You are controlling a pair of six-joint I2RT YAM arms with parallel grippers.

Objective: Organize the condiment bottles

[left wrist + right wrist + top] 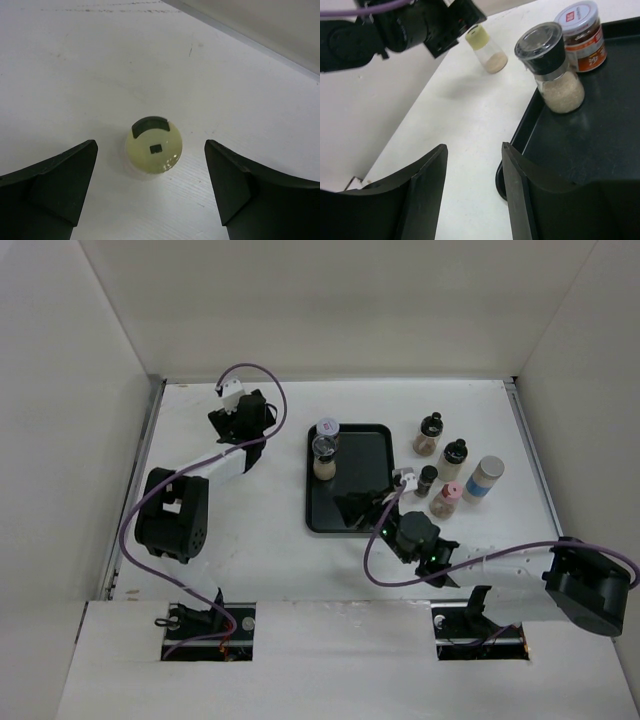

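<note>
Right gripper (475,150) over near edge of tray (350,480), fingers apart, holding nothing. Black-cap grinder (555,75) and red-label jar (582,32) stand in tray far-left corner. Pink-cap bottle (446,500), three black-cap bottles (453,458) and white cylinder (484,478) stand right of tray. Left gripper (150,145) left of tray, fingers apart, above yellow-cap bottle (155,152), not touching.
</note>
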